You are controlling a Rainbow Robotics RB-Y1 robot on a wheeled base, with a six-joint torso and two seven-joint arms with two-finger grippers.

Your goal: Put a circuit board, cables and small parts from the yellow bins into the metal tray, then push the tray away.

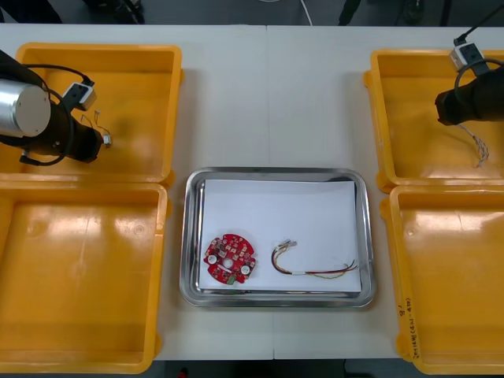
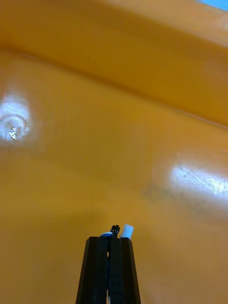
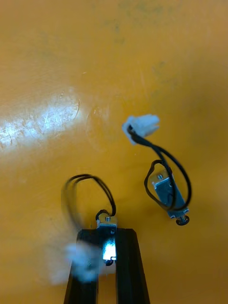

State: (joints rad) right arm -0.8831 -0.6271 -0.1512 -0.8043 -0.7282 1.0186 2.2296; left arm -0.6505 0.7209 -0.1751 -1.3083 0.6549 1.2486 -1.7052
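Left hand (image 3: 108, 237) clamped on small metal part with black wires (image 3: 105, 191), its plug blurred, right hand (image 2: 113, 240) pinching twisted cable (image 1: 477, 146), gripped end barely visible

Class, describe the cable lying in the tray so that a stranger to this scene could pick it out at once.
Find the metal tray in the middle, between the yellow bins. On its white lining, right of the round red circuit board, lies a red and yellow cable, curled at one end. It is the tray's only cable.
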